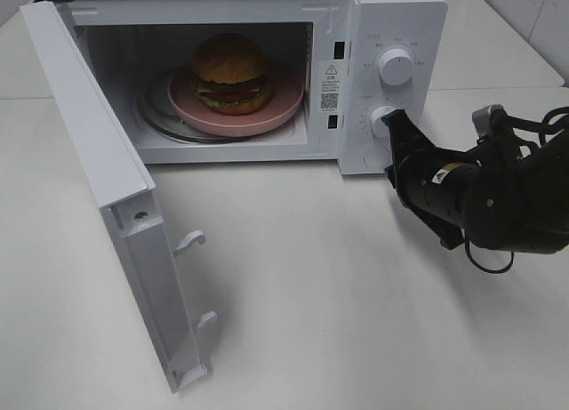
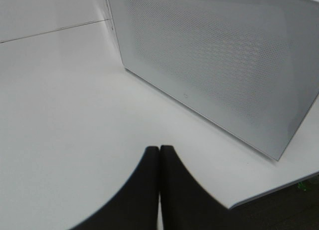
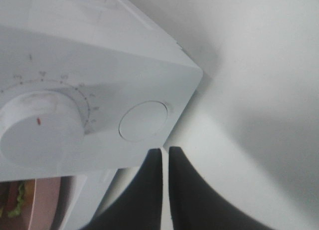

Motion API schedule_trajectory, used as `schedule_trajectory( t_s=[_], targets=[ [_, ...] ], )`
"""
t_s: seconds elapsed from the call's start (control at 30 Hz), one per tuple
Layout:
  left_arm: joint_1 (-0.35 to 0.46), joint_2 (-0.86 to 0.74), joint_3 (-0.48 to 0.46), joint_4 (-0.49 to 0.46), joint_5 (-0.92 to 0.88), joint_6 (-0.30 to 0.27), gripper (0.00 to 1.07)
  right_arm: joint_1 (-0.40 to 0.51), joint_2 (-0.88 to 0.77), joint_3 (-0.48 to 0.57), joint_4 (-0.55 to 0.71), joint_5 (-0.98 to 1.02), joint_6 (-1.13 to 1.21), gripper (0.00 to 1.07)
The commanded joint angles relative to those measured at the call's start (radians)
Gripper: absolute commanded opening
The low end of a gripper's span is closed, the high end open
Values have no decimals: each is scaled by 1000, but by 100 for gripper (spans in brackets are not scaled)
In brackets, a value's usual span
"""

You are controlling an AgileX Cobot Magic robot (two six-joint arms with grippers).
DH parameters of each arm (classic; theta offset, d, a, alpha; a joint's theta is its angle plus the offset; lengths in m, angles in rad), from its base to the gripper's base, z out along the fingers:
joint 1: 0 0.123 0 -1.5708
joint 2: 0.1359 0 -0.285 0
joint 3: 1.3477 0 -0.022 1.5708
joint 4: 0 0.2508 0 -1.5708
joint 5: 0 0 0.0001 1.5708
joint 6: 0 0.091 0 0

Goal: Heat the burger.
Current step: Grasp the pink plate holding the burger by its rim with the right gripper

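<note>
- Door (image 1: 98,134) is swung wide open at the left, latch hooks exposed. My read: it has to close before any dial work counts.
- Left tool (image 2: 159,149) has its fingers pressed together and holds nothing. It's well above the surface (image 1: 311,277), facing the door's outer mesh face, clear of it. That suits a flat push: I'd contact near the free edge, away from the hinge, and follow the arc until it latches.
- Burger (image 1: 231,72) sits upright on the pink plate (image 1: 284,103), on the glass turntable (image 1: 156,116) inside the microwave (image 1: 400,10). Nothing overhangs the cavity mouth, so the door should clear.
- Lower knob (image 3: 37,135) and a round button (image 3: 143,121) sit side by side at the panel's bottom corner.
- Right tool (image 3: 165,150) is shut and empty, tips just off the panel by that button and knob. Closed tips can poke but not turn, so I'd open up, straddle the knob squarely, then twist. I'd keep off the button: possibly the door release, can't confirm.
</note>
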Motion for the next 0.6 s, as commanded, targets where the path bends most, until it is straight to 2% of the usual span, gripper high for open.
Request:
schedule_trajectory(
  t_s=[0.03, 0.07, 0.13, 0.17, 0.23, 0.6],
  targets=[
    [3, -19, 4, -9, -14, -3, 0, -1, -12, 18, -121, -76, -71, 5],
    [3, -19, 4, -9, -14, -3, 0, -1, -12, 18, -121, -76, -71, 5],
    [3, -19, 4, -9, -14, -3, 0, -1, -12, 21, -233, -156, -213, 6],
    [3, -19, 4, -9, -14, -3, 0, -1, -12, 21, -233, -156, -213, 6],
    [3, -19, 4, -9, -14, -3, 0, -1, -12, 21, -311, -186, -356, 7],
    [3, -19, 4, -9, -14, -3, 0, -1, -14, 21, -330, -149, -813, 9]
  ],
)
